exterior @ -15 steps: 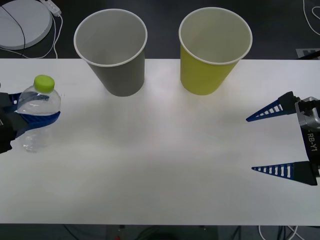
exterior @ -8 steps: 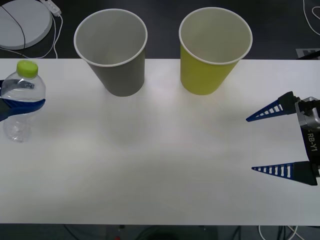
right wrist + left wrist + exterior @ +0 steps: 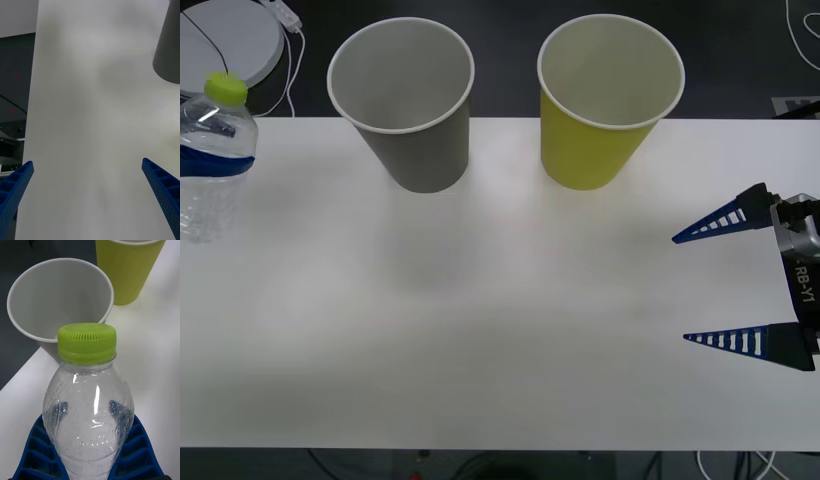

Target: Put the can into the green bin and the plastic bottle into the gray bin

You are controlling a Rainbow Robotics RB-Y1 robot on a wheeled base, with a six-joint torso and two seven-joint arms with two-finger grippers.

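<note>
plastic bottle (image 3: pixel 210 160): clear, lime-green cap, upright, far left edge. gray bin (image 3: pixel 405 100): upright, open, table's rear. green bin (image 3: pixel 605 98): upright, open, beside the gray.

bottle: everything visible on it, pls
The bottle is small, clear and colourless, with a ribbed lime-green cap screwed on and droplets inside. It looks like thin plastic. It is upright in the air over the table's far left edge in the front view, gripped around its body by the left hand, whose blue ribbed fingers wrap it.
</note>
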